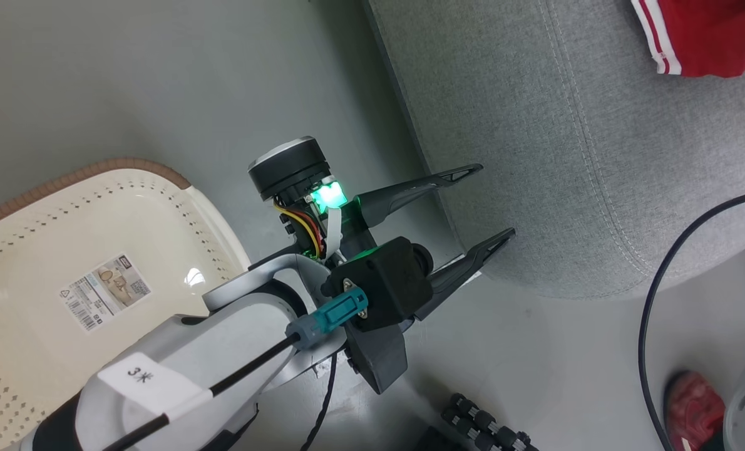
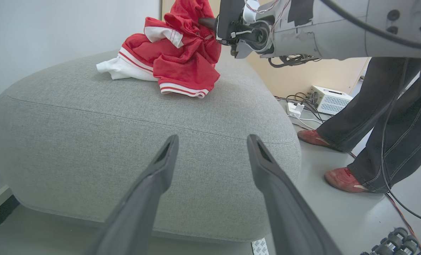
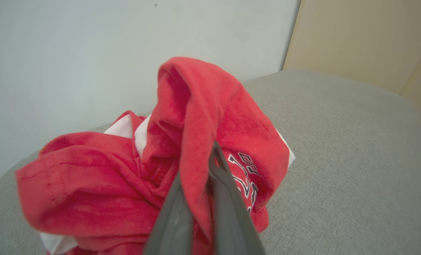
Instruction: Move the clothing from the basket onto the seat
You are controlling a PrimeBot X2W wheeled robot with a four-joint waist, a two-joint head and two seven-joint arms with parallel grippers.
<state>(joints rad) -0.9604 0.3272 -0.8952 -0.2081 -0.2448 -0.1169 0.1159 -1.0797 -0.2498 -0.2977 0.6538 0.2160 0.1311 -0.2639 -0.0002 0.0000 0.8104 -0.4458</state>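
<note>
Pinching a fold of the red garment (image 3: 210, 117), the right gripper (image 3: 203, 166) is closed on the cloth, with fabric draped over and between its two fingers (image 3: 231, 212). The garment's bulk already lies on top of the seat (image 2: 125, 117), toward the far side by the wall (image 3: 90, 53), and only the pinched fold is lifted above the heap. As I judge it, the coming move turns on this relation: the cloth sits directly under and ahead of the right fingers, with seat beneath all of it. Letting go should therefore need only an opening of the fingers and a draw back along their own line, with no carrying sideways. The risk is that the fold, wrapped over one finger, clings and gets dragged off as the arm retreats.

The left gripper (image 1: 495, 200) stands open and empty, low beside the seat's near rounded corner, its fingers pointing at the seat's side. It is well apart from the garment, so the right arm is plainly the nearer one. The basket (image 1: 66, 181) lies on the floor (image 1: 191, 94) on the left arm's other side, away from the seat. Its sticker (image 1: 104, 291) and the bottom around it show bare. The left forearm (image 1: 178, 363) covers part of it, so I cannot tell whether any clothing is left there.
</note>
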